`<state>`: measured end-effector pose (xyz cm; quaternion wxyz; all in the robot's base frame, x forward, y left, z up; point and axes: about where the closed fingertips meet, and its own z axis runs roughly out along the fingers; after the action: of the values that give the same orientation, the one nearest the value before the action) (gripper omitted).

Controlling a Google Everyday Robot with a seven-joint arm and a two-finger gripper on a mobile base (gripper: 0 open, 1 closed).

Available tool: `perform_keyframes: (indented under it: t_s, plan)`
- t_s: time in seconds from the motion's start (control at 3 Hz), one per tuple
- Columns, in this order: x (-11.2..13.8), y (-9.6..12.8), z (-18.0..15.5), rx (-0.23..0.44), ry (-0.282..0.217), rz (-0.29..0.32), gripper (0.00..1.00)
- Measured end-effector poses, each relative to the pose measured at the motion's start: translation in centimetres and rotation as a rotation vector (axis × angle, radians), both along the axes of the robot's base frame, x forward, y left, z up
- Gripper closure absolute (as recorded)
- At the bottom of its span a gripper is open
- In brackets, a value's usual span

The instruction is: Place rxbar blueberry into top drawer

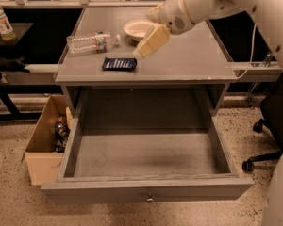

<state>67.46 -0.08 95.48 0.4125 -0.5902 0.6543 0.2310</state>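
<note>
Above the flat grey cabinet top (193, 60), the robot's cream-coloured two-finger gripper (141, 52) hung tilted down and to the left. Its tip was well above the level of the small flat rxbar blueberry in its dark navy wrapper (119, 64), not touching it. The gripper was spread fully open. It held nothing.

The bar lay flat near the front edge of the cabinet top, directly over the wide grey top drawer (146, 190). That drawer stood pulled fully out, its plain interior bare, and we judged it was left open so the bar could be dropped straight in. A clear plastic water bottle (92, 42) lay on its side behind and to the left of the bar. A shallow white bowl (137, 29) sat further back, near the gripper's wrist. A tan cardboard box (42, 166) rested on the floor beside the drawer's left wall.

We read the slanted pose as an approach for a grasp from above. The bar's low, flat shape would leave little to grip, so a careful descent seemed necessary. The pick had not yet been made.
</note>
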Motion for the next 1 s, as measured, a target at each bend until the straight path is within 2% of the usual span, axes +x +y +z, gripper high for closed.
perform_keyframes:
  t_s: [0.33,0.67,1.0]
  plan:
    - [-0.1,1.6,-2.6,0.006,0.036,0.026,0.0]
    - [0.8,3.6,-7.6,0.05,0.096,0.037,0.0]
    - [1.8,4.2,-9.8,0.075,0.112,0.031,0.0]
